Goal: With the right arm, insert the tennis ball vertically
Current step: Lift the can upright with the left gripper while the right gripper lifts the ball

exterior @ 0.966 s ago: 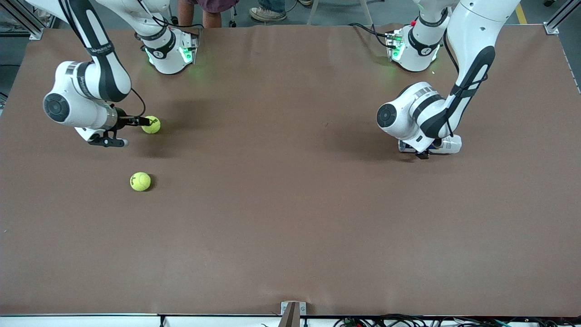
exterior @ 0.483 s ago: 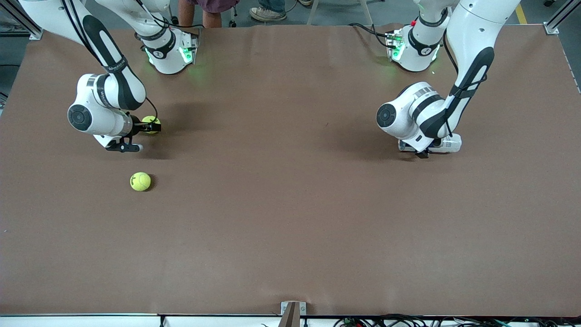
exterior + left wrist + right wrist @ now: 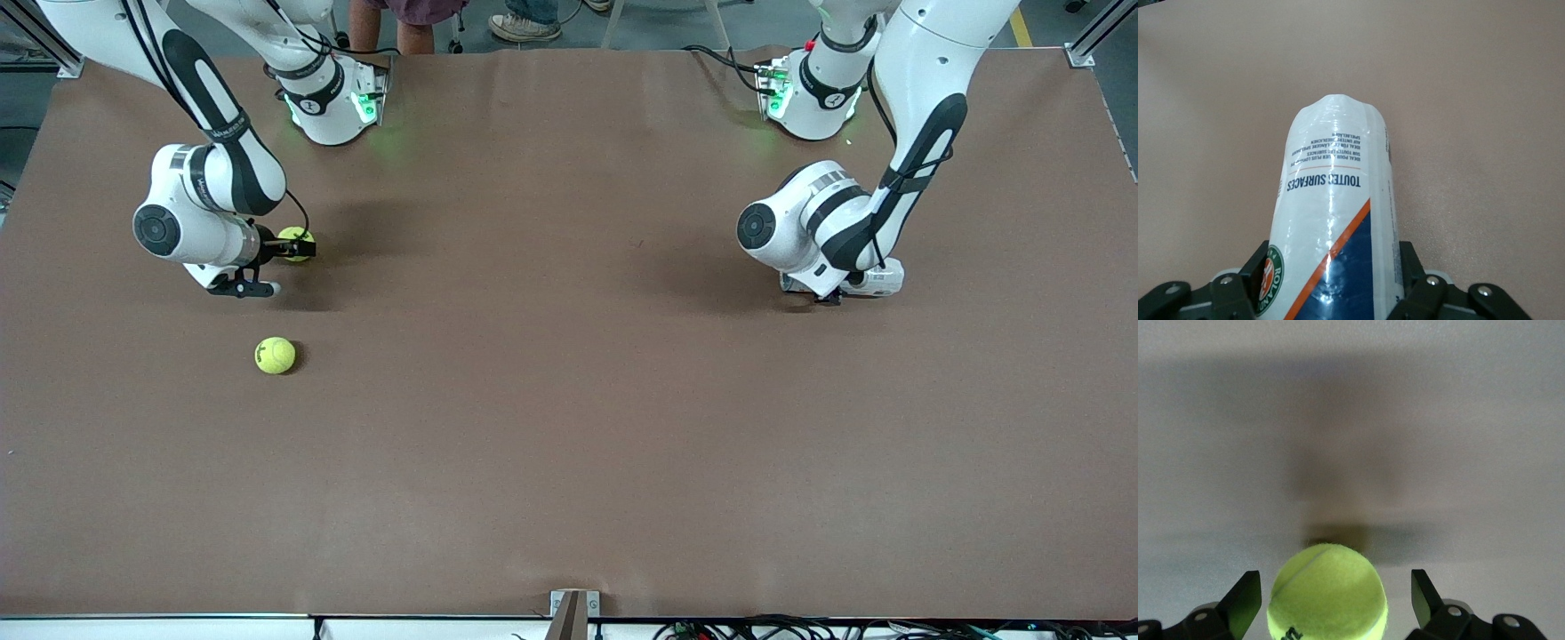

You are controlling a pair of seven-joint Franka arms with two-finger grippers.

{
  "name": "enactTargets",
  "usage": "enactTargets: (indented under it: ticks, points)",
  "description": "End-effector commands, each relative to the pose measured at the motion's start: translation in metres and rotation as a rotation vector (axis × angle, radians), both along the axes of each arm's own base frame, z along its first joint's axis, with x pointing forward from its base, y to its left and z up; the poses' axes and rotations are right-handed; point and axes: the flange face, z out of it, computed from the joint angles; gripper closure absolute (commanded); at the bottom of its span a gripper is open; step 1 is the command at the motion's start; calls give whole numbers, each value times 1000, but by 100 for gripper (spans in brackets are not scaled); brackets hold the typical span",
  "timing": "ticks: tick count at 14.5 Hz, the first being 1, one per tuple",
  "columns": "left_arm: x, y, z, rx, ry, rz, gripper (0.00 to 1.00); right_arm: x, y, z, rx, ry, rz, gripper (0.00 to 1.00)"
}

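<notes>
Yellow tennis ball (image 3: pixel 1328 592) sits between right claw (image 3: pixel 1335 600) fingers, spread wide, unmoved since 0.5 s ago. Left claw (image 3: pixel 1331 293) clamps tennis-ball can (image 3: pixel 1333 220), interior unseen, shifted slightly.

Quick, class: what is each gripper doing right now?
Right gripper: open, fingers on either side of the tennis ball, not yet gripping it.
Left gripper: shut on the ball can.

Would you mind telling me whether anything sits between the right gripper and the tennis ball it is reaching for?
Nothing visible does. The right gripper is open with the tennis ball between its fingers, a gap showing on each side.
</notes>
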Motion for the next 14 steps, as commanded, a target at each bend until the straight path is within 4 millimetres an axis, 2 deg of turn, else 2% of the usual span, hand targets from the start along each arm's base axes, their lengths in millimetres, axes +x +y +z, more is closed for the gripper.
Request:
enactTargets:
  ticks: [1,4,7,11,14]
  points:
    - [1,0,0,6,-20,-4,26,-8,3,-1,0,4,3,2]
    - [2,1,0,6,-21,-3,28,-11,3,-3,2,6,-1,3]
    - [11,-1,10,6,-37,-5,28,-10,5,-3,1,-1,2,6]
    - [38,-12,33,-6,-69,-6,28,-10,5,-3,9,-3,-16,24]
    - [64,-45,70,-113,-59,25,28,-9,17,-3,20,-2,-16,40]
